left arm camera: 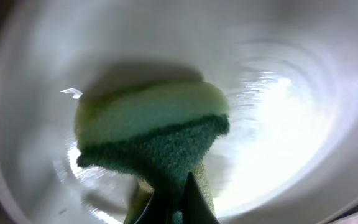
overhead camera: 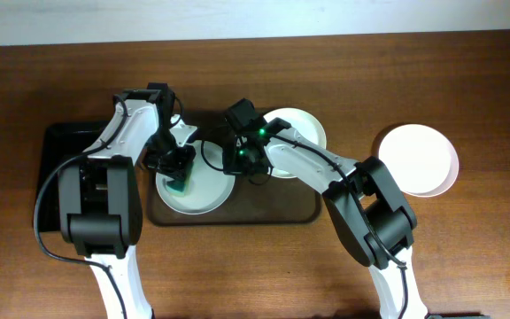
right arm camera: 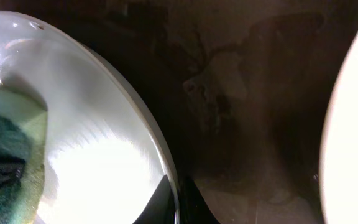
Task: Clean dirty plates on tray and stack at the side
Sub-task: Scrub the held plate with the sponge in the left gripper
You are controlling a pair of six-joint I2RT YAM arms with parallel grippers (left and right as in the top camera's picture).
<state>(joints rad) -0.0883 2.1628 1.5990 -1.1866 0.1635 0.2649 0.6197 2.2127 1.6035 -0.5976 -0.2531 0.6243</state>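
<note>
A white plate (overhead camera: 204, 190) lies on the dark tray (overhead camera: 237, 215). My left gripper (overhead camera: 177, 174) is shut on a green and yellow sponge (overhead camera: 180, 184) and presses it on the plate's inside; the left wrist view shows the sponge (left arm camera: 154, 134) against the plate (left arm camera: 278, 124). My right gripper (overhead camera: 243, 159) is shut on the plate's right rim (right arm camera: 160, 155), one finger inside and one outside (right arm camera: 177, 202). A second white plate (overhead camera: 301, 133) lies on the tray behind the right arm. A white plate (overhead camera: 419, 159) sits on the table at the right.
A black mat or tray (overhead camera: 60, 168) lies at the left under the left arm. The brown wooden table (overhead camera: 485, 257) surrounds the dark tray. In the right wrist view the tray floor (right arm camera: 247, 106) looks stained, with another plate's edge (right arm camera: 353, 124) at the right.
</note>
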